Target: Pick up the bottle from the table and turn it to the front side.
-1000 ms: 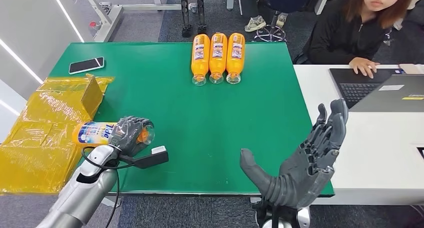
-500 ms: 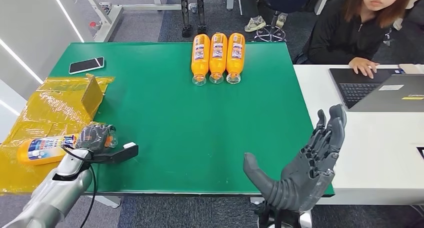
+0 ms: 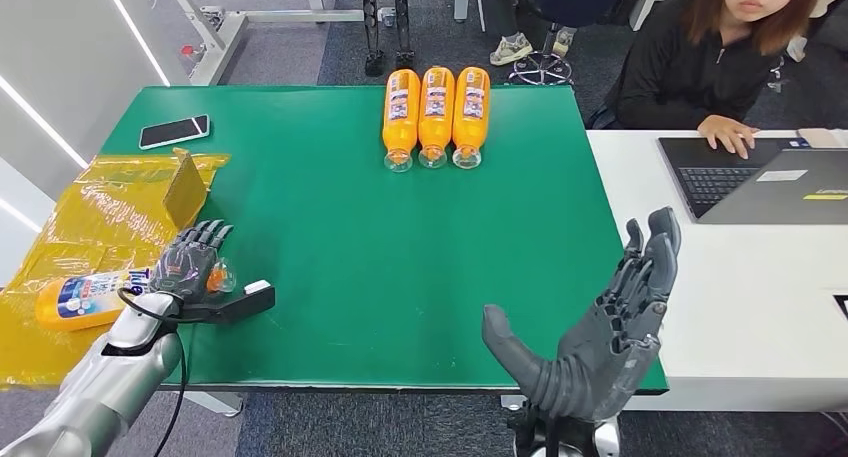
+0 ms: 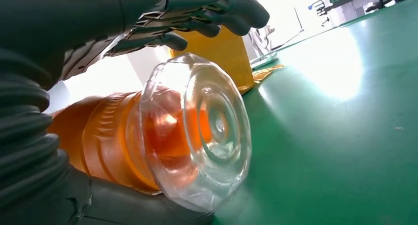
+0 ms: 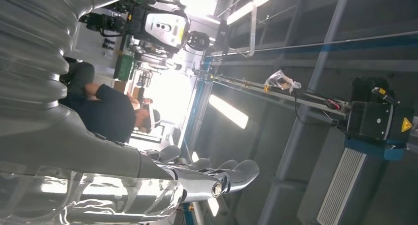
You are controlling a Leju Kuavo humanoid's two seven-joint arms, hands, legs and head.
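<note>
One bottle [image 3: 92, 295] lying at desk's [image 3: 400, 247] left edge, neck end over green, base on yellow plastic [image 3: 90, 227], label up. Left hand [image 3: 195, 262] over neck, fingers spread apart, no grip evident. Right hand [image 3: 610, 327] raised near front right corner, open and empty. Withdraw straight off neck without rolling bottle. Versus half a second ago: fingers unfolded from neck; bottle unmoved.
</note>
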